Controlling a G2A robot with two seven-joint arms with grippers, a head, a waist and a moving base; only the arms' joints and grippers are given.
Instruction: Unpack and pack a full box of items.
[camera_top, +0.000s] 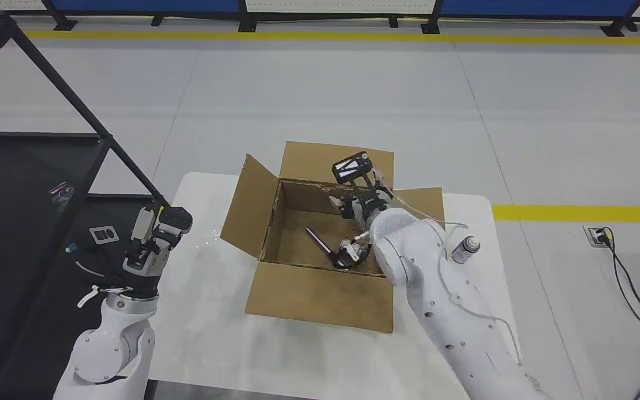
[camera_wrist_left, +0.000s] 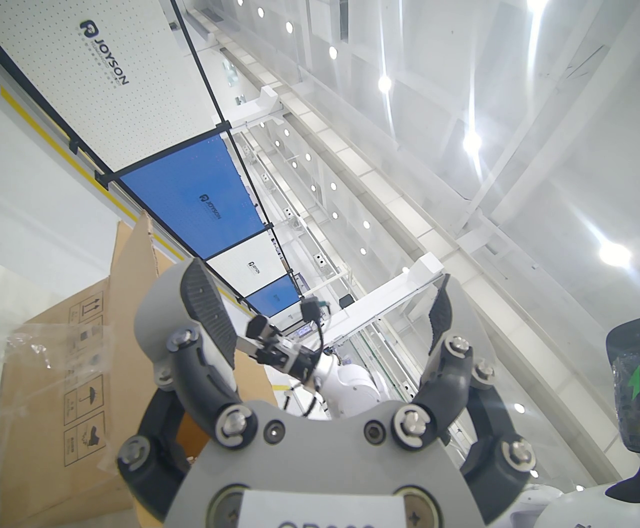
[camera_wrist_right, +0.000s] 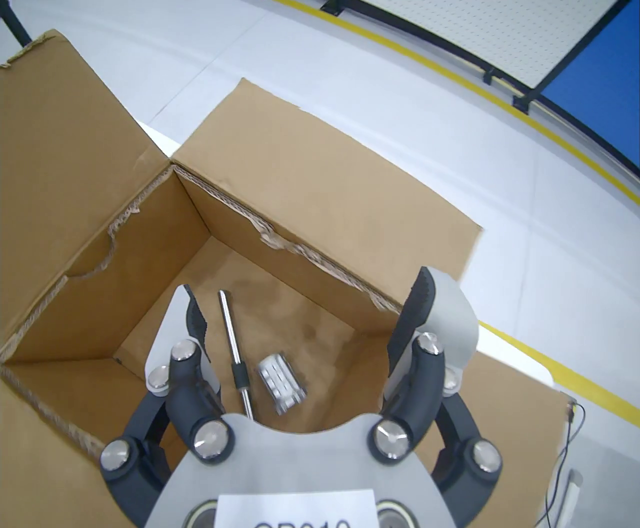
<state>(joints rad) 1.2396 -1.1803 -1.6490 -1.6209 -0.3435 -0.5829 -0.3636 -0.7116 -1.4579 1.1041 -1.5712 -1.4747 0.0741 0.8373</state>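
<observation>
An open cardboard box (camera_top: 320, 290) stands in the middle of the white table (camera_top: 210, 330). On its floor lie a thin metal rod with a black grip (camera_wrist_right: 231, 340) and a small ribbed silver part (camera_wrist_right: 281, 382); from above, the rod (camera_top: 319, 240) lies just left of the silver part (camera_top: 350, 252). My right gripper (camera_wrist_right: 306, 285) hangs open above the inside of the box (camera_wrist_right: 310, 165), holding nothing; in the top view the right gripper (camera_top: 348, 205) is over the box's back half. My left gripper (camera_wrist_left: 318, 276) is open and empty, pointing upward beside the box's left flap (camera_wrist_left: 55, 360).
A small silver can (camera_top: 465, 247) stands on the table right of the box. Clear plastic film (camera_top: 205, 238) lies by the left flap. A black frame and dark panel (camera_top: 40, 200) stand left of the table. The box's flaps stick outward on all sides.
</observation>
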